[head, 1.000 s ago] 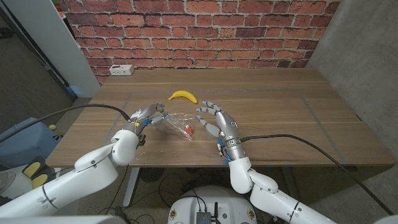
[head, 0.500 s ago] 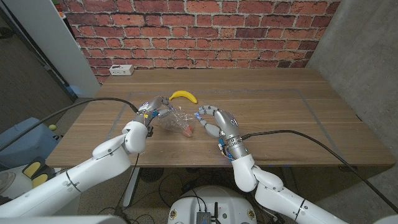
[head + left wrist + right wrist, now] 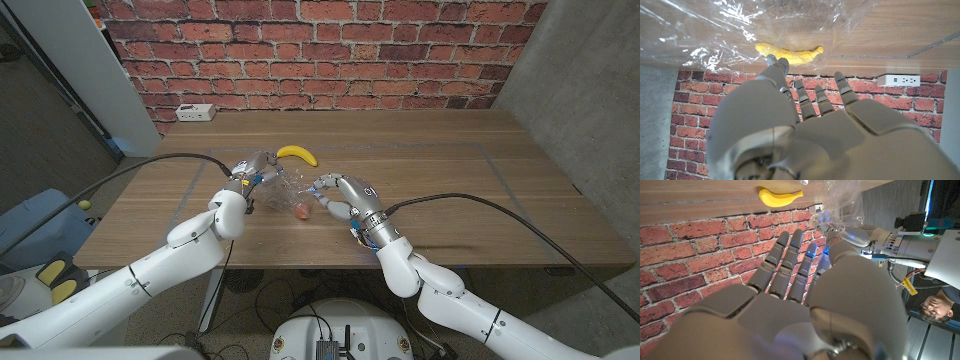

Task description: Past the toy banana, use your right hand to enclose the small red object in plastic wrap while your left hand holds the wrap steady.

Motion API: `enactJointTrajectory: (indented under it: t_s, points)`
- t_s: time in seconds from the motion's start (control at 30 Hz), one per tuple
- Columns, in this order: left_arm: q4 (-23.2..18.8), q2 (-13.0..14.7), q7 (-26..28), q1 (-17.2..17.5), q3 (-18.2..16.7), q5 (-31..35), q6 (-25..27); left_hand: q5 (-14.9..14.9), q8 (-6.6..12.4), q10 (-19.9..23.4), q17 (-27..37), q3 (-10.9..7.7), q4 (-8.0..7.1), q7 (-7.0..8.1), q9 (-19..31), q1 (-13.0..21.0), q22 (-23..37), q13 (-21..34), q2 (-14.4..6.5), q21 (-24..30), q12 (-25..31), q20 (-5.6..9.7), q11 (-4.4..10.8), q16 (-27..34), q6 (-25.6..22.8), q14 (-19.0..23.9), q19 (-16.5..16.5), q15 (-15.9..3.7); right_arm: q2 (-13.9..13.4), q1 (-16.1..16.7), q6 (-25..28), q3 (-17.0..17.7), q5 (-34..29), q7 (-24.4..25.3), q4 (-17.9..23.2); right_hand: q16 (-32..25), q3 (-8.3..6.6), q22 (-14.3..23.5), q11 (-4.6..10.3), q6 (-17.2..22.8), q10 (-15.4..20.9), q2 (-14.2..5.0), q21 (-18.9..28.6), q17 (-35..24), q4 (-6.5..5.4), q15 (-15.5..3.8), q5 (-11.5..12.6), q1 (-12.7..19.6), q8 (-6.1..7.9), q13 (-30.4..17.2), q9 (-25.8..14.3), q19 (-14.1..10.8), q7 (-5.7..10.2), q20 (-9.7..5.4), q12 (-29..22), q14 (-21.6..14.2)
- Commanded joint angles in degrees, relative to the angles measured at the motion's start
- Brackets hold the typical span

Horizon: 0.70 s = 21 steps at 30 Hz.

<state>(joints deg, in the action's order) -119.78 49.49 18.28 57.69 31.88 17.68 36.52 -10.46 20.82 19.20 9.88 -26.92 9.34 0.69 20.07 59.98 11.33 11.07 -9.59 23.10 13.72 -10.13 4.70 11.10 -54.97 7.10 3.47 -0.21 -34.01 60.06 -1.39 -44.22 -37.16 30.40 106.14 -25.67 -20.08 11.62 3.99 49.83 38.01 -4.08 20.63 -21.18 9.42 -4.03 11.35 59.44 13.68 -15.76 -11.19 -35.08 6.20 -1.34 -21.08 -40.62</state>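
Observation:
The yellow toy banana [image 3: 296, 153] lies mid-table. Just nearer than it, a crumpled sheet of clear plastic wrap [image 3: 284, 190] is bunched up off the wood, and the small red object [image 3: 303, 211] sits at its near right edge. My left hand [image 3: 250, 176] holds the wrap's left side, with the wrap [image 3: 715, 30] and banana [image 3: 790, 52] beyond its fingers [image 3: 805, 95]. My right hand [image 3: 341, 197] stands just right of the red object with fingertips and thumb nearly together, reaching toward the wrap and holding nothing. The right wrist view shows the banana [image 3: 780, 196] and the left hand [image 3: 852, 235] with the wrap [image 3: 842, 197].
A white power strip [image 3: 195, 112] lies at the table's far left by the brick wall. A faint taped rectangle [image 3: 480, 150] marks the tabletop. Both arms' black cables [image 3: 470, 222] run off to the sides. A person [image 3: 935, 309] sits off to the side.
My left hand has carried the wrap farther from me, toward the banana. My right hand has moved in leftward, close to the red object, with its fingers more curled.

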Motion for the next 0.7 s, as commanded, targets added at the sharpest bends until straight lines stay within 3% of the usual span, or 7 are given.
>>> enactJointTrajectory:
  t_s: [0.03, 0.23, 0.47, 0.53, 0.6, 0.63, 0.7]
  points:
    - [2.6, -1.8, -0.2, -2.8, 2.5, 1.0, 0.2, -0.6, 0.42, 0.5, 0.0, 0.32, -0.16, -0.71, 0.6, 0.7, 0.2, 0.2, 0.0, 0.3, -0.1, -0.01, -0.16, -0.2, -0.7, 0.3, 0.2, -0.08, -1.6, -2.0, 3.7, -0.2, 1.6, -12.3, 2.7, 3.0, -0.66, 0.3, -0.04, -3.5, -2.2, 1.56, 0.3, 1.2, -0.81, -7.96, -0.4, -1.5, -1.72, 0.4, 0.0, 1.3, 0.69, 0.54, 1.9, 2.5]
    - [3.0, -2.1, -0.5, -3.1, 2.6, 0.6, 0.1, -0.6, 0.31, 0.1, 0.0, 0.49, -0.35, -0.22, 1.0, 0.6, 0.2, 0.2, 0.0, 0.3, -0.4, -0.03, -0.23, -0.3, -0.1, 0.1, 0.0, -0.03, -1.8, -3.2, 4.9, -0.6, 3.0, -16.9, 3.2, 6.7, 0.33, 0.0, -0.65, -10.6, -6.8, 3.18, -0.4, 2.2, -2.23, -7.19, -0.4, -6.3, -3.5, 1.0, 0.0, 4.1, 1.76, 1.34, 5.3, 8.0]
    - [3.6, -2.3, -0.7, -3.5, 2.7, 0.1, -0.4, -0.7, -1.1, -0.7, 0.0, 0.76, -0.52, -0.35, 0.8, 0.4, 0.3, 0.3, 0.0, 0.2, -0.8, -0.29, -0.33, -0.4, 2.5, -0.2, -0.3, 0.27, -1.0, -5.0, 5.8, -1.8, 3.6, -20.1, 2.6, 9.5, 0.5, -0.2, -0.72, -15.7, -10.7, 3.66, -1.2, 3.0, -2.14, -6.46, -0.2, -7.8, -3.73, 1.4, 0.0, 6.2, 1.91, 1.61, 7.8, 12.8]
    - [3.8, -2.4, -0.5, -3.4, 2.7, 0.0, -0.6, -0.9, -3.37, -1.6, 0.1, 1.05, -0.65, 0.08, 0.3, 0.2, 0.3, 0.4, 0.0, 0.2, -1.2, -0.48, -0.52, -0.4, 6.6, -0.2, -0.4, 0.35, -0.9, -5.6, 5.5, -2.2, 3.4, -20.7, 2.4, 9.7, 0.56, -0.3, -0.68, -15.9, -11.0, 3.68, -1.2, 3.1, -2.23, -6.43, -0.2, -8.1, -3.68, 1.4, 0.0, 6.3, 1.9, 1.68, 7.9, 13.2]
    - [3.8, -2.3, -0.8, -3.3, 2.4, -0.5, -0.8, -1.1, -9.07, -4.0, 0.2, 1.81, -0.8, 3.39, -1.5, -0.4, 0.3, 0.5, 0.3, 0.1, -1.8, -0.71, -1.01, -0.4, 16.2, -0.9, -0.8, 0.81, -0.8, -6.0, 5.4, -2.6, 3.4, -21.2, 2.2, 9.9, 0.55, -0.3, -0.68, -16.1, -11.3, 3.75, -1.3, 3.2, -2.17, -6.42, -0.2, -8.1, -3.61, 1.4, 0.0, 6.5, 1.87, 1.91, 8.1, 13.4]
    - [3.8, -2.2, -0.8, -3.3, 2.3, -0.7, -0.9, -1.0, -10.79, -5.9, 0.2, 2.26, -1.05, 3.82, -2.2, -0.9, 0.4, 0.5, 0.3, 0.0, -2.3, -1.14, -1.35, -0.5, 20.8, -1.4, -1.2, 1.13, -0.7, -6.3, 5.5, -2.7, 3.5, -21.5, 2.1, 10.1, 0.58, -0.3, -0.59, -16.3, -11.5, 3.8, -1.3, 3.3, -2.18, -6.53, -0.2, -8.2, -3.59, 1.4, 0.0, 6.6, 1.96, 1.96, 8.2, 13.7]
    - [3.9, -2.4, -0.4, -2.6, 1.3, -2.1, -1.5, -0.9, -11.63, -8.2, 0.3, 3.38, -1.7, 4.55, -3.4, -2.4, 0.4, 0.5, 0.5, -0.3, -2.5, -1.41, -2.0, -0.5, 28.7, -2.4, -2.0, 1.59, -0.5, -7.0, 5.7, -3.0, 3.6, -22.6, 1.9, 10.3, 0.61, -0.3, -0.36, -17.0, -12.0, 3.98, -1.4, 3.6, -2.1, -6.7, -0.2, -8.4, -3.64, 1.5, 0.0, 6.7, 2.02, 2.13, 8.5, 13.9]
